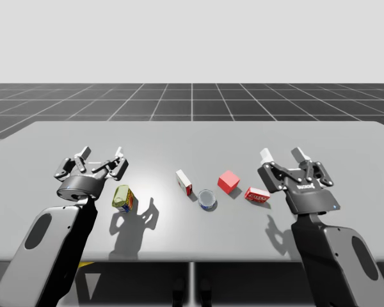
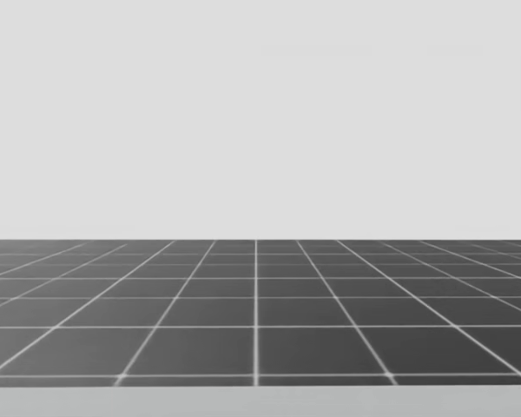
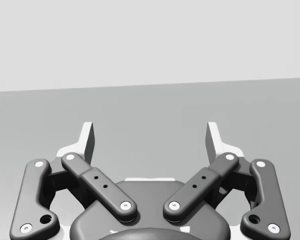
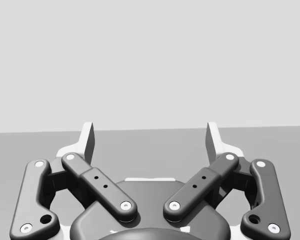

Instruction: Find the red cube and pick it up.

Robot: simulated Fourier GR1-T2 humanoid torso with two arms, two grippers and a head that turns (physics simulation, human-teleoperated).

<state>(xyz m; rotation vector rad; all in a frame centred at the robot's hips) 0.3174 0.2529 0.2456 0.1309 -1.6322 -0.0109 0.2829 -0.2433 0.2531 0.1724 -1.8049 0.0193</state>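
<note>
Left pincer: your left pincer (image 1: 101, 153) hangs over the table (image 1: 192, 137), fingers spread wide and pointing away from you; the wrist view has grey table ahead of them.
Right pincer: your right pincer (image 1: 282, 154) hangs over the table on the other side, also wide apart and holding nothing, with its fingers pointing away from you.
Red cube: the red cube (image 1: 228, 182) sits on the table to the inner side of the right pincer, apart from it and level with its knuckles rather than its fingertips.
Red box: a flat red box (image 1: 257, 195) lies between the cube and the right pincer, just beside the pincer's base.
Blue can: a blue can (image 1: 207, 199) stands near the cube, on the side away from the right pincer and closer to you.
White box: a white box (image 1: 184, 182) lies just past the blue can, roughly midway between the two pincers.
Yellow can: a yellow can (image 1: 123, 197) lies on its side just beside the left pincer's base, on its inner side.
Head view: your head looks out across the dark gridded floor (image 2: 256, 313).
</note>
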